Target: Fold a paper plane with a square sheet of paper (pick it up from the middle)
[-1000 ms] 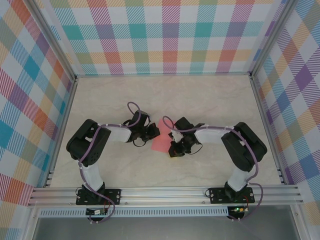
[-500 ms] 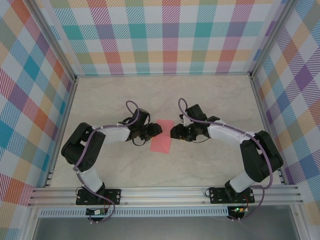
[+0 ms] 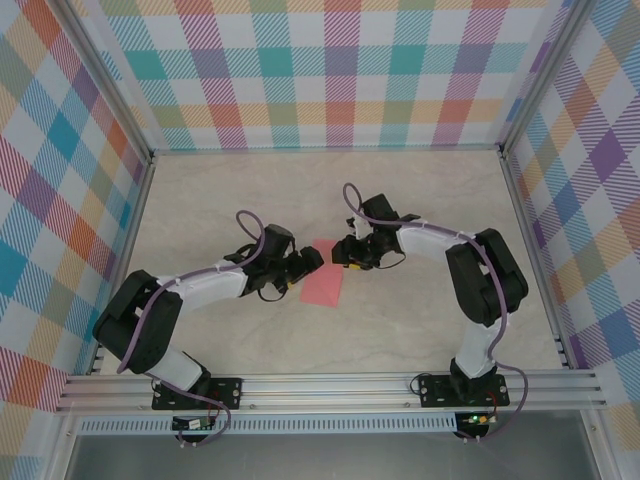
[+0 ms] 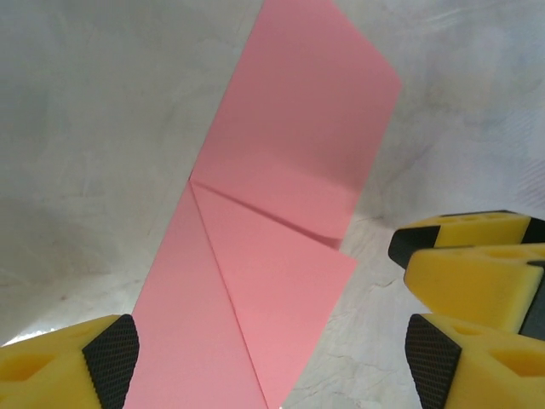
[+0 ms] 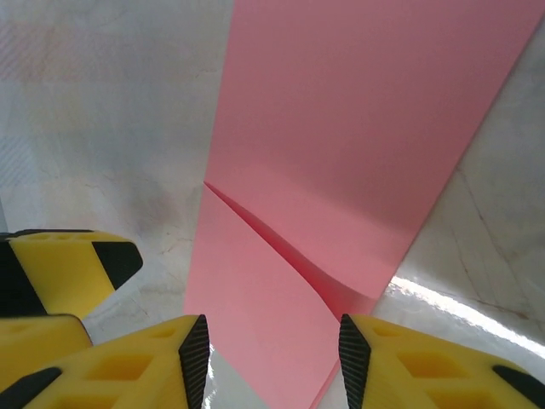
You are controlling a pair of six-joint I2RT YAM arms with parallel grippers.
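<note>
Wrist-view: diagonal flap on paper, perhaps loose

Just ahead of the left end effector stands the right end effector, barring passage over the square sheet of paper; the tabletop to either side lies bare.

Square sheet of paper runs off the lower edge between the fingers of the left gripper; ahead of the right gripper, its far end is cropped.
</note>
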